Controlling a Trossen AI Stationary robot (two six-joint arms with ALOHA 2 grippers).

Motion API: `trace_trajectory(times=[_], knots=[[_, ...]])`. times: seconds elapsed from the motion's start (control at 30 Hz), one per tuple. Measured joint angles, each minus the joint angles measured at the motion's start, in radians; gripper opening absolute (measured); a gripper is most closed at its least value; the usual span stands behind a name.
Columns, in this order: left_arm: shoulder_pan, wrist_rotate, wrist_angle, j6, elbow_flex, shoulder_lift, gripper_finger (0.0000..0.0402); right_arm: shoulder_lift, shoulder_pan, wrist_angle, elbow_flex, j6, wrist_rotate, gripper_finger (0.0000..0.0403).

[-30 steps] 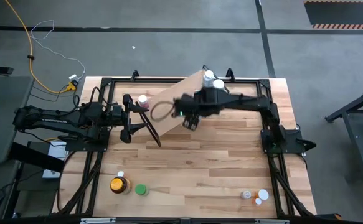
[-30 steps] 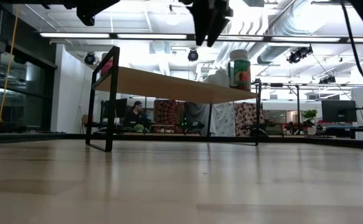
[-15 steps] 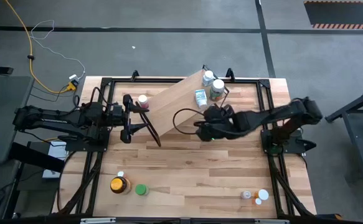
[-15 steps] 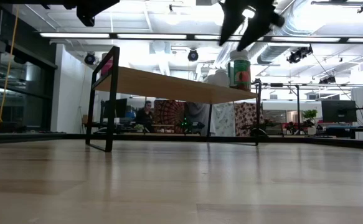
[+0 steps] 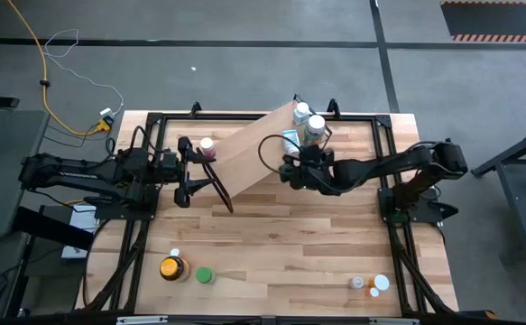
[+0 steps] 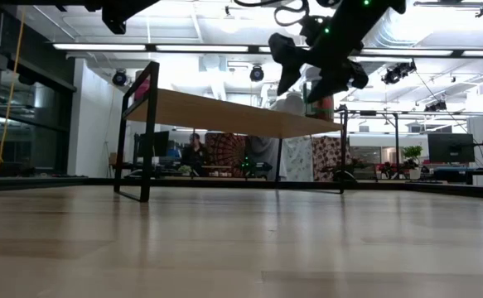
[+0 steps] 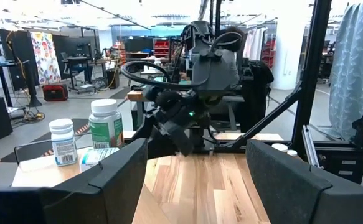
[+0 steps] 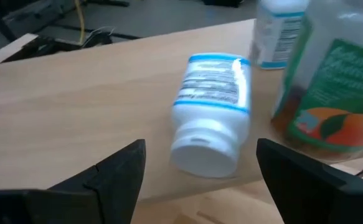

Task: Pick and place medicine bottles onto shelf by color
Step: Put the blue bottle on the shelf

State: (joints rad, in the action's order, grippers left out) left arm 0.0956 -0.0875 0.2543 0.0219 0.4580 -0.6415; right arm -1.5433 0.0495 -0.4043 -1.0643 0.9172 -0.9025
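Note:
The shelf (image 5: 253, 149) stands slantwise at the table's far middle. Its right end carries one upright white bottle (image 5: 301, 110) and a green-labelled one (image 8: 324, 93). A white bottle (image 8: 209, 124) lies there on its side, cap toward my right gripper (image 8: 200, 152). That gripper is open, with its fingers either side of the cap end and apart from it. A white-capped pink bottle (image 5: 207, 144) stands on the shelf's left end. My left gripper (image 5: 187, 170) waits open by that end. An amber jar (image 5: 170, 268), a green bottle (image 5: 204, 275) and a small white one (image 5: 174, 254) stand near left.
Tiny orange and white bottles (image 5: 368, 285) sit at the near right of the table. Black frame rails (image 5: 244, 116) run along the table's far and side edges. Bare wood lies between the shelf and the near bottles. People sit in the room behind (image 6: 193, 156).
My right gripper has drawn back off the shelf toward the table's right. It then came down and back to the shelf's right end, rolling as it went, and stayed open. The lying white bottle, covered by the arm before, now shows in front of it.

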Motion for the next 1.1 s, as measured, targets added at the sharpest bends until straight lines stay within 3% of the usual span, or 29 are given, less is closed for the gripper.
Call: trace_trajectory(times=[0.7, 1.1], knots=[[0.0, -0.002, 0.002, -0.003, 0.0, 0.0, 0.0261, 0.0, -0.016, 0.001, 0.0, 0.002, 0.043, 0.0294], [0.0, -0.002, 0.001, -0.003, 0.0, 0.0, 0.0261, -0.029, -0.053, 0.01, 0.0, 0.007, 0.095, 0.0223]])
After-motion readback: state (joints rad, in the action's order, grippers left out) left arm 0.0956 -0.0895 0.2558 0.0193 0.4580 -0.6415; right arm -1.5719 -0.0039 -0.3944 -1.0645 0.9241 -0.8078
